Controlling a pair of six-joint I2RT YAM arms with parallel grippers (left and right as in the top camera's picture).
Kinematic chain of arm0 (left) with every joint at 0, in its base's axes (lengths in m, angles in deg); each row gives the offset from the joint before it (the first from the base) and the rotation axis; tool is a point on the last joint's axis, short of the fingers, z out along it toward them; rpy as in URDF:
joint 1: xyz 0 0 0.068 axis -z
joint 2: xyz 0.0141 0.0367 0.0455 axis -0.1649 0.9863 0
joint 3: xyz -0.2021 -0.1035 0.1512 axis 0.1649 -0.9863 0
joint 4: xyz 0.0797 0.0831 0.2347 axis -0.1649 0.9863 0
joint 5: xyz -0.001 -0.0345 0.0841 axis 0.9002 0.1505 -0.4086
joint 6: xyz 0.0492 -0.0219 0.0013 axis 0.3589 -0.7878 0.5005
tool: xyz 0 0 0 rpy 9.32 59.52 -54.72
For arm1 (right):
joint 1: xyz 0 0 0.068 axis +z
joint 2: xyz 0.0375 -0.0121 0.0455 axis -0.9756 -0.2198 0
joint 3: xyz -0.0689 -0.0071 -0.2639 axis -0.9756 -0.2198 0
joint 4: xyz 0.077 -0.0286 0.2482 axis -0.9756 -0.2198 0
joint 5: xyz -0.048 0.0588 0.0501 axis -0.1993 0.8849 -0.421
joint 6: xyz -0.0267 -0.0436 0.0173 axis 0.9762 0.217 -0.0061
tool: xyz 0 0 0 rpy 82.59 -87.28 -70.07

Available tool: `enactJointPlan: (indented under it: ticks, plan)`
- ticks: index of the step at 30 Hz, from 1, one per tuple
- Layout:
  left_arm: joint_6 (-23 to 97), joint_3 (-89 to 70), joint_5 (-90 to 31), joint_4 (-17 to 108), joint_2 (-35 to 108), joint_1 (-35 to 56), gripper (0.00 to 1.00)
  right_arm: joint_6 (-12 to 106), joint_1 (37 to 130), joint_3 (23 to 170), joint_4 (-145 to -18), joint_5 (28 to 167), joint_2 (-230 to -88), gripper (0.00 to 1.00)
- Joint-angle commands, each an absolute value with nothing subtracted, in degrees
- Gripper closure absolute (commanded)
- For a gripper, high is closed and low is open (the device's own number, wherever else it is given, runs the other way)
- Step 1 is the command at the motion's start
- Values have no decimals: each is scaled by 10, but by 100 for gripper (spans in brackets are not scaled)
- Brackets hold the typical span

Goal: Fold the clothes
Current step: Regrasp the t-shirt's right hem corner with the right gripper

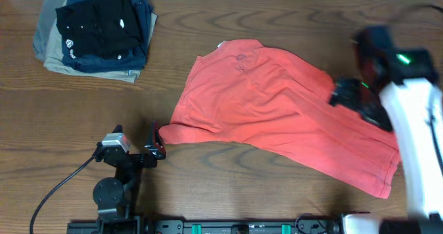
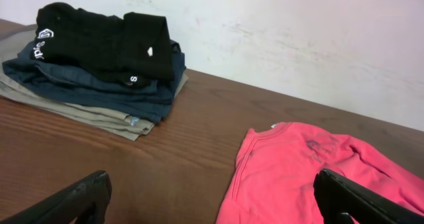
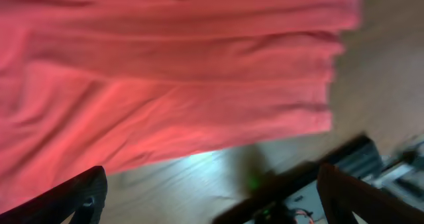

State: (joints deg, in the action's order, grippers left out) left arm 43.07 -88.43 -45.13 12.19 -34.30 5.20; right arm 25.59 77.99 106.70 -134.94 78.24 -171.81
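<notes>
**Red tee lies unfolded, both tools wide apart**

Coral-red T-shirt (image 1: 277, 113) (image 2: 311, 177) (image 3: 165, 71) lies spread & rumpled on the tabletop (image 1: 208, 26), centre to right. Collar points to the far edge, hem runs down toward the near right corner. Faint dark print shows just below the collar.

Left tool (image 1: 158, 142) (image 2: 211, 184) is held up at the near side, just beside the shirt's near-left corner. Its jaws are apart w/ nothing between them.

Right tool (image 1: 340, 95) (image 3: 212, 184) is over the shirt's right part. Jaws are apart, w/ red cloth & bare wood below. View is blurred, but it isn't touching the fabric.

Stack of folded garments (image 1: 97, 30) (image 2: 99, 52) (black, navy, khaki) sits at the far left, well apart from the shirt.
</notes>
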Motion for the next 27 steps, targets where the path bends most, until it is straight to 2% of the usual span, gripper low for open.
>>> enactJointPlan:
  ticks: [1,9,18,27]
  plan:
    - [432,-895,-444,141,-346,50,2,245,714,984,-1325,792,-1687,1]
    - [432,-895,-444,141,-346,50,2,280,548,855,-1280,856,-1660,1]
    - [432,-895,-444,140,-346,50,2,271,459,818,-1269,856,-1659,1]
    - [432,-895,-444,141,-346,50,2,256,331,793,-1214,864,-1657,1]
